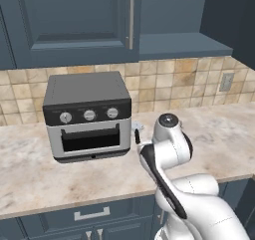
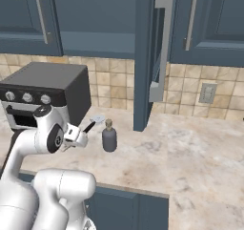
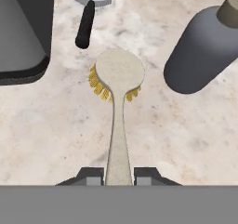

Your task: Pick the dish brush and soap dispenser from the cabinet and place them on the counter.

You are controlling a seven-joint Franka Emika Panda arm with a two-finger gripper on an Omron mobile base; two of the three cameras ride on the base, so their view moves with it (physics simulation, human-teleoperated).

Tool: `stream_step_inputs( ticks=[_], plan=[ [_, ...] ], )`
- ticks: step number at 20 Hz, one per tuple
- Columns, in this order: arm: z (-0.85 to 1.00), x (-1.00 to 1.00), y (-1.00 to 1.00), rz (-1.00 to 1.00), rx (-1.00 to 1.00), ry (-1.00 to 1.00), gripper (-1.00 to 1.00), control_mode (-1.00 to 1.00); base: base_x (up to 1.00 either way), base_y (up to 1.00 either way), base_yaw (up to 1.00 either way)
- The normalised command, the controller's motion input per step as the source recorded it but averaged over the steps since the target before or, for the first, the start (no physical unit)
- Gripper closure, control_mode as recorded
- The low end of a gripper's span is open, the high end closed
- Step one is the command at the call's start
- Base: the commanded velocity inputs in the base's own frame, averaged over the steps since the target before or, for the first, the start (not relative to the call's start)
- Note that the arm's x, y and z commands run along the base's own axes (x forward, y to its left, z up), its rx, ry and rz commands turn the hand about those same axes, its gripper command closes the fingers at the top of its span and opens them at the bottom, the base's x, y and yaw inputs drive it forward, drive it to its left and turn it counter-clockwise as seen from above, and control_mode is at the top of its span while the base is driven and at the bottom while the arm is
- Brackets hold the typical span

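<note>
Item: dish brush (image 3: 119,102), clamped by its handle between the fingertips of the gripper (image 3: 119,175); round head held low over the counter (image 3: 56,125), between the toaster oven (image 3: 21,28) and the soap bottle (image 3: 204,46), which is already stood on the counter.
Handling: to be lowered level until the bristles meet the marble, then released; the bottle and the small black-handled utensil (image 3: 86,23) beyond the head to be kept clear of.
Description: cream-white, slender handle, flat round head, yellow bristles fringing its underside
</note>
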Motion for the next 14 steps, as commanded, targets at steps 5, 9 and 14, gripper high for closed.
stream_step_inputs(
  ticks=[5, 9, 14],
  plan=[
    [-0.41, 0.27, 0.00, 0.00, 0.00, 0.15, 1.00, -1.00, 0.00, 0.00, 0.00],
    [-0.56, 0.27, 0.00, 0.00, 0.00, 0.13, 1.00, -1.00, 0.00, 0.00, 0.00],
    [-0.57, 0.26, 0.00, 0.00, 0.00, 0.07, 1.00, -1.00, 0.00, 0.00, 0.00]
  ],
)
